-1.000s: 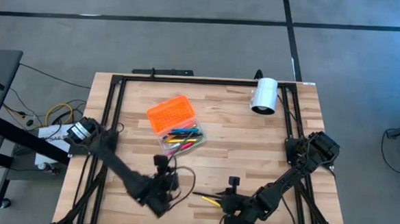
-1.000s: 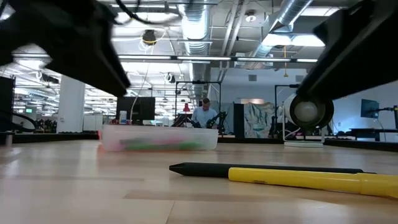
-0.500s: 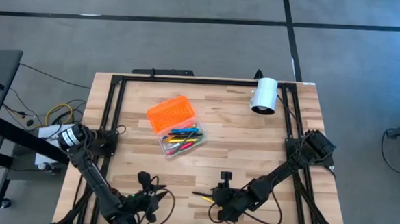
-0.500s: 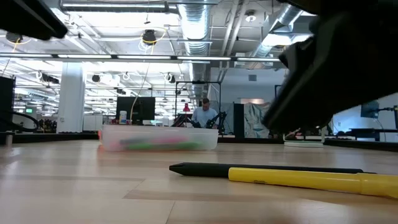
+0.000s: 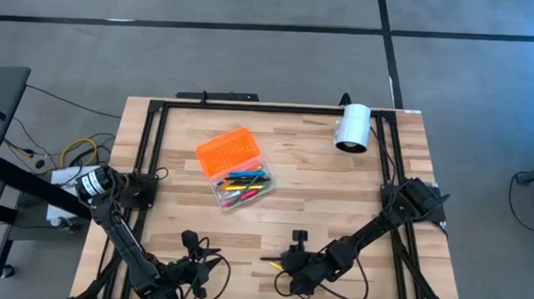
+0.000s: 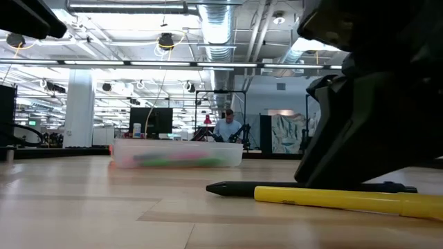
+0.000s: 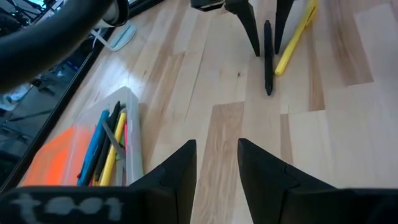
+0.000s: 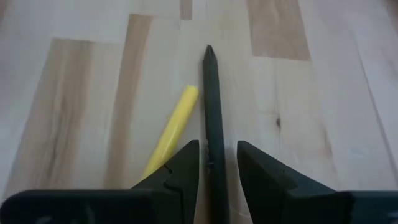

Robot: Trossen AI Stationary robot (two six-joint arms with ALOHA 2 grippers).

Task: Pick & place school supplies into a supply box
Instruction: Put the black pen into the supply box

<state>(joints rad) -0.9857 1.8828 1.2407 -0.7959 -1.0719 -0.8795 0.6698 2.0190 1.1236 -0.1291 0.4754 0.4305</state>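
Note:
A black pen point(image 8: 211, 106) and a yellow pen point(image 8: 171, 130) lie side by side on the wood near the table's front edge, also seen in the low view as the black pen point(image 6: 235, 187) and the yellow pen point(image 6: 332, 198). My right gripper point(image 8: 217, 149) is down at the table, open, with one finger on each side of the black pen. My left gripper point(image 7: 217, 149) hangs open and empty at the front left point(image 5: 201, 265). The supply box point(image 5: 242, 183) stands open mid-table with several pens in its clear base, its orange lid point(image 5: 228, 152) beside it. My right gripper straddles the black pen's rear part point(image 8: 214, 163), coming from above and slanting down, with its fingers lying along the pen. The pen lies flat on the table. I cannot tell whether either finger point(image 8: 186, 163) touches it.
A white cylinder point(image 5: 351, 127) lies at the far right of the table. A black frame rail point(image 5: 269, 107) runs round the table top. Bare wood lies between the box and the two pens.
My left gripper has swung toward the table's front left corner, away from the pens, and then stopped. My right gripper has come down and toward the left, over the black pen. In the low view the black pen has slid slightly to the right; the yellow pen has stayed.

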